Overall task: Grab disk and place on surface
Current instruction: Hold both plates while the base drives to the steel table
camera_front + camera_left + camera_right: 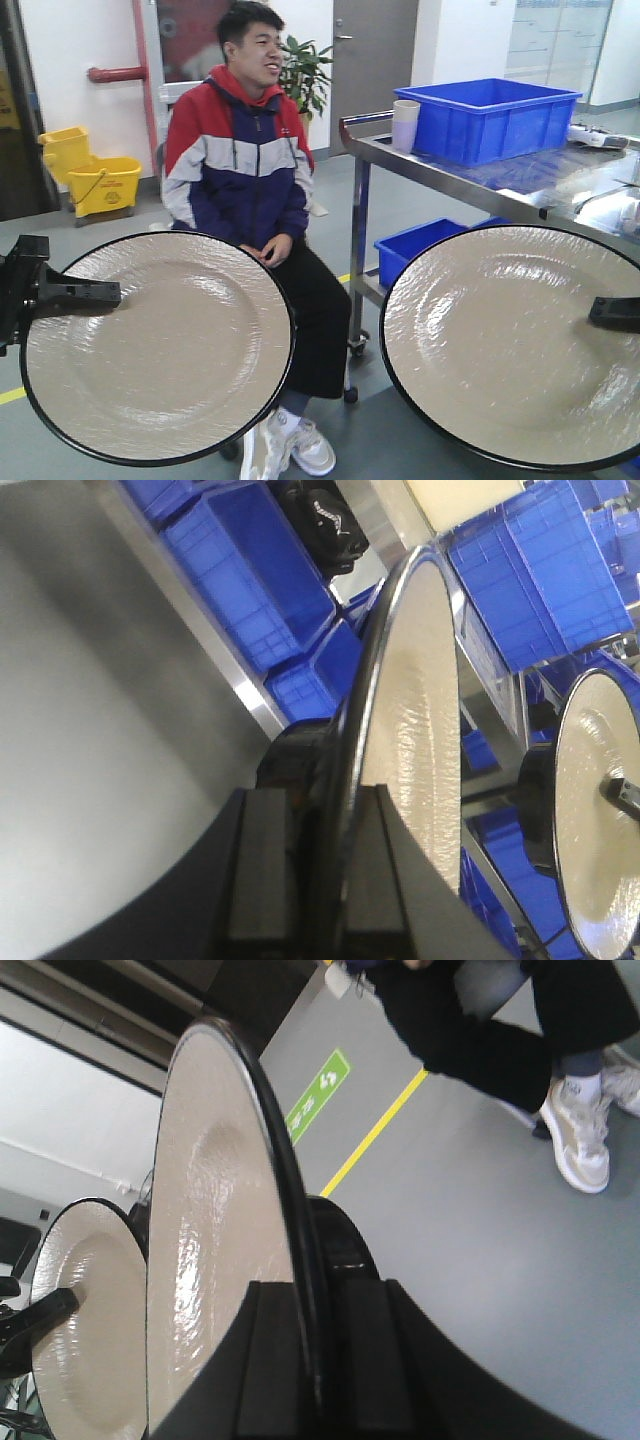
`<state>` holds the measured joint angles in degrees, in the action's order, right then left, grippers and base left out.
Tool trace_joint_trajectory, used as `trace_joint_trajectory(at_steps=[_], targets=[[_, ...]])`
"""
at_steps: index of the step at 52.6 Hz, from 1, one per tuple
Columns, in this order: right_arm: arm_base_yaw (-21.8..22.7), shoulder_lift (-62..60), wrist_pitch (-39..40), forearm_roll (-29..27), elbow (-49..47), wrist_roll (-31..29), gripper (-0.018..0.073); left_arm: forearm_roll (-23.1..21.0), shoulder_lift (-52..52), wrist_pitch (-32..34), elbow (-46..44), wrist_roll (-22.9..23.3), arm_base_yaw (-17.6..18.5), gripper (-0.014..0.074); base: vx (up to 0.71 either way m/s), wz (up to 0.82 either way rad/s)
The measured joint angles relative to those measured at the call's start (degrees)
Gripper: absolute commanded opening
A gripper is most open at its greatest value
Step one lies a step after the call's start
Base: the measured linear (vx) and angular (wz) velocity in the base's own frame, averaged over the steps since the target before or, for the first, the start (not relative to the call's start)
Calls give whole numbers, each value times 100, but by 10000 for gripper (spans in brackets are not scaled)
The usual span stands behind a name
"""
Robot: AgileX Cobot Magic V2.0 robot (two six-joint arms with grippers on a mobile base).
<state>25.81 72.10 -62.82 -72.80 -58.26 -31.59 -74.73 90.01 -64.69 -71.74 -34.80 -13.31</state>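
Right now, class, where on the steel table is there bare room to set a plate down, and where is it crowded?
Bare: the strip of steel table between the blue bin and the near edge. Crowded: the back, filled by bin and stacked cups; the right end, with a white device and blurred clutter.

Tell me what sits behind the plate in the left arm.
A seated man is behind the plate held by the left fingers. His torso and shoes show; the plate hides part of his legs and his seat.
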Motion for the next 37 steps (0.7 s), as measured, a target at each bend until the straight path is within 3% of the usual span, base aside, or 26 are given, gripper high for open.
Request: trace_joint_trajectory(at_steps=[37], targets=[[0, 0, 5, 0, 0, 0, -9, 1, 0, 20, 0, 0, 0, -8, 50, -27]])
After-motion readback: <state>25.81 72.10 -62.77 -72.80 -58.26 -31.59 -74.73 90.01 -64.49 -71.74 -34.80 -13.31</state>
